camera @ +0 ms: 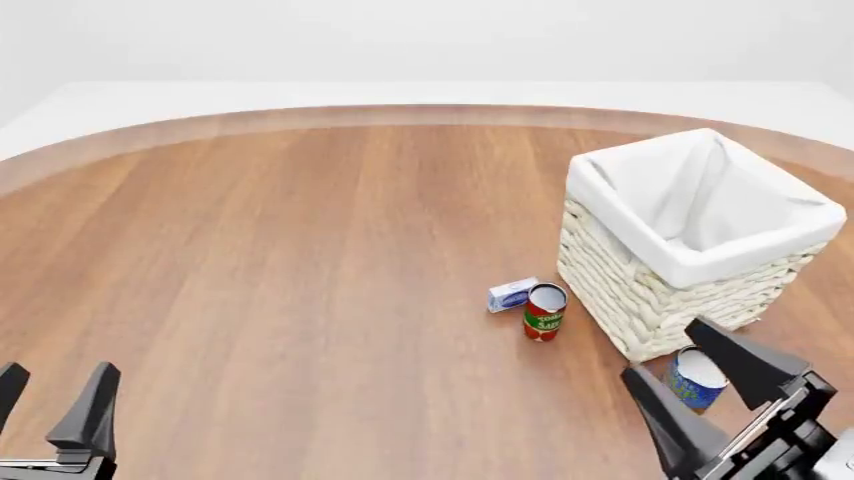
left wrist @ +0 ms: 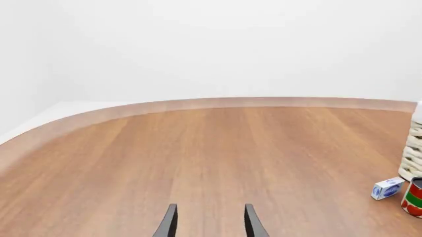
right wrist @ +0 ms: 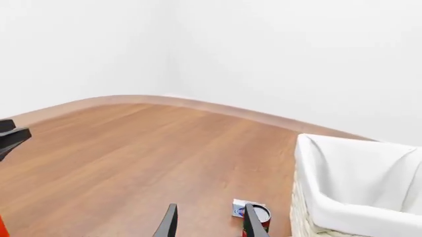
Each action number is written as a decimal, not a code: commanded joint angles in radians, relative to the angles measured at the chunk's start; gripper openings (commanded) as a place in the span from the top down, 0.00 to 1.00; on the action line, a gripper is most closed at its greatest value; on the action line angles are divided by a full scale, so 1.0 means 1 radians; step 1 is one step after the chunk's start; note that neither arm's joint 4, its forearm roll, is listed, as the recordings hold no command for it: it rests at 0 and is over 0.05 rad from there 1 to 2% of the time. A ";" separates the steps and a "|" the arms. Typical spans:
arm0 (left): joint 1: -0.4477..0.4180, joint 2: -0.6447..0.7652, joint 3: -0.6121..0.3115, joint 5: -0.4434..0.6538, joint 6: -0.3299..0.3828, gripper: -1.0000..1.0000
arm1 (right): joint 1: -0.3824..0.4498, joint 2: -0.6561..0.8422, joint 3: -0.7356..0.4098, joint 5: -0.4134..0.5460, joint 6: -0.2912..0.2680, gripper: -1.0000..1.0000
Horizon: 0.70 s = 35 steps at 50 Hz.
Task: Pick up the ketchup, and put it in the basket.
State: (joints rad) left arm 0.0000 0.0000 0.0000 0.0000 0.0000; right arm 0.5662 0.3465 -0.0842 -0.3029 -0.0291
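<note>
The ketchup does not clearly show in any view; only a thin red sliver point(right wrist: 3, 228) sits at the edge of the right wrist view, and I cannot tell what it is. The basket point(camera: 627, 290), cream wicker with a white liner, stands at the right of the table and also shows in the right wrist view point(right wrist: 356, 192) and the left wrist view point(left wrist: 414, 153). My left gripper point(camera: 60, 372) is open and empty at the near left, as the left wrist view point(left wrist: 210, 207) confirms. My right gripper point(camera: 663, 352) is open and empty just in front of the basket, as the right wrist view point(right wrist: 211, 206) confirms.
A red-and-green can point(camera: 543, 312) and a small blue-and-white box point(camera: 511, 294) stand left of the basket. A blue-and-yellow can point(camera: 694, 380) stands in front of the basket, seen between my right fingers. The table's curved far edge runs along the back.
</note>
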 commanded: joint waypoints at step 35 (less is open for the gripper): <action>0.000 0.000 0.000 0.000 0.000 0.00 | 0.300 0.544 -0.148 -0.306 -0.006 0.00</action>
State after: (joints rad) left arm 0.0000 0.0000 0.0000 0.0000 0.0000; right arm 0.8017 0.7787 -0.1912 -0.5639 -0.0307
